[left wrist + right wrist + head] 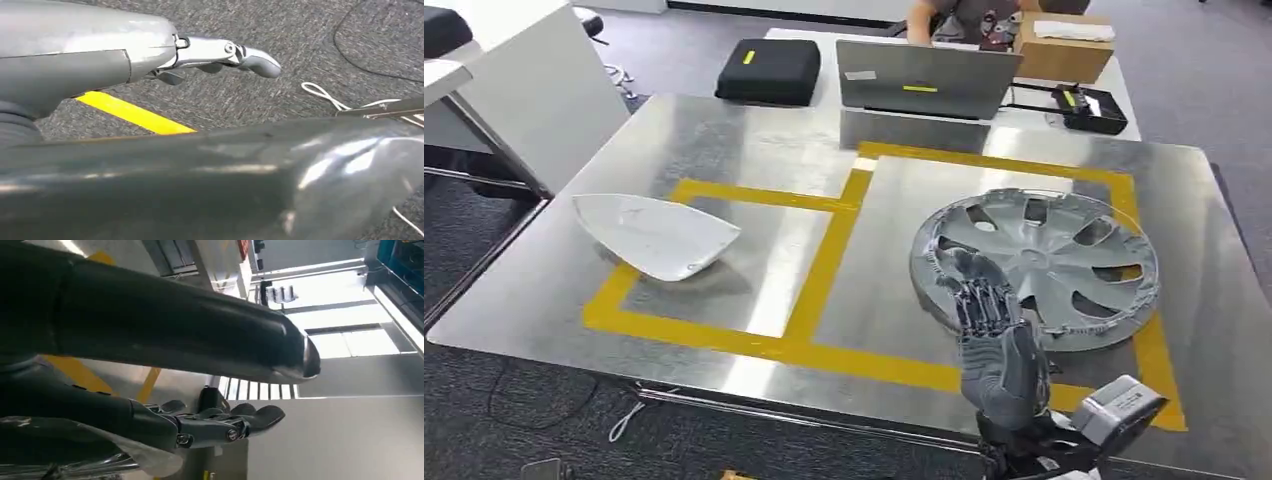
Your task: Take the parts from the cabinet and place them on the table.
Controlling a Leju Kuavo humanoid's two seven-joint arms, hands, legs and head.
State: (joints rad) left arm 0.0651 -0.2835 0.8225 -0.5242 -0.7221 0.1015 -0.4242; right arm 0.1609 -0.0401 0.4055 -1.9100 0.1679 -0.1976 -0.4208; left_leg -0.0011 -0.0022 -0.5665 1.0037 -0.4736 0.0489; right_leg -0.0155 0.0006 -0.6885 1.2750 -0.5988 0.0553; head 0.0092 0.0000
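Grey, ribbed and straight-fingered: my right hand reaches up over the near edge of the table, fingers extended and lying close side by side, holding nothing. The fingertips overlap the near-left rim of the hubcap in the head view; whether they touch it I cannot tell. In the right wrist view the same hand shows fingers stretched out flat, thumb long and straight, nothing between them. The hubcap lies flat on the brushed-metal table, inside the right-hand square of yellow tape, its far-right rim just over the tape line. Well apart to the left, across the left tape line of the other square, sits a white shell-shaped part, tilted with its hollow side up. My left hand hangs over grey carpet, fingers out straight and together, gripping nothing; a yellow floor stripe and a white cable lie beneath it. Beyond the taped area, at the far edge of the metal top, a grey laptop stands open with its back to me. Behind it, on a white table: a black case on the left, a cardboard box and a small black device on the right. A person sits at the far side, mostly cut off. A white cabinet panel stands at the far left.
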